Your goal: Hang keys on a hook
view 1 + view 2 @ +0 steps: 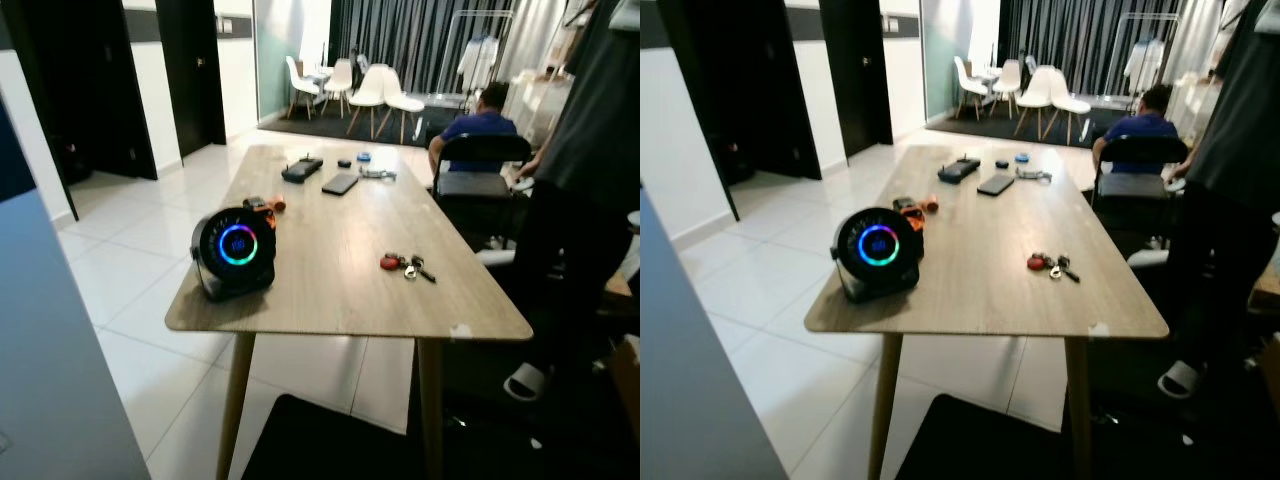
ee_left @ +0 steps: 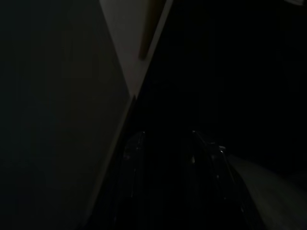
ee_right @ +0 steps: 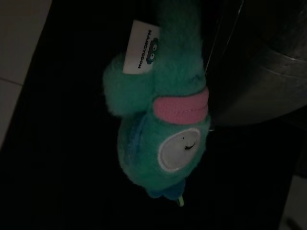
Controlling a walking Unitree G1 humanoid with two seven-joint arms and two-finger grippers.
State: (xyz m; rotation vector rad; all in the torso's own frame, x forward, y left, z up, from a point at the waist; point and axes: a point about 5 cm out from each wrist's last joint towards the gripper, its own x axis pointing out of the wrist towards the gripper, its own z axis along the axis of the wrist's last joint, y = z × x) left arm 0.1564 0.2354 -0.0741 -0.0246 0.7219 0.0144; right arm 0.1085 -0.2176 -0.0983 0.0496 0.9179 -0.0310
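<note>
The keys (image 1: 407,265), a small bunch with a red fob, lie flat on the right half of the wooden table (image 1: 330,290), nearer its front edge. No hook can be made out. In the very dark left wrist view, my left gripper (image 2: 166,135) hangs over a dark floor with its two fingers apart and nothing between them. The right wrist view looks at a teal plush toy (image 3: 163,139) with a pink band and a white tag, dim against a dark background.
A round black device with a glowing ring (image 1: 235,250) stands at the table's front left. A phone (image 1: 340,183) and small items lie at the far end. A person stands at the right (image 1: 585,190); another sits in a black chair (image 1: 482,150). A dark mat (image 1: 330,440) lies underfoot.
</note>
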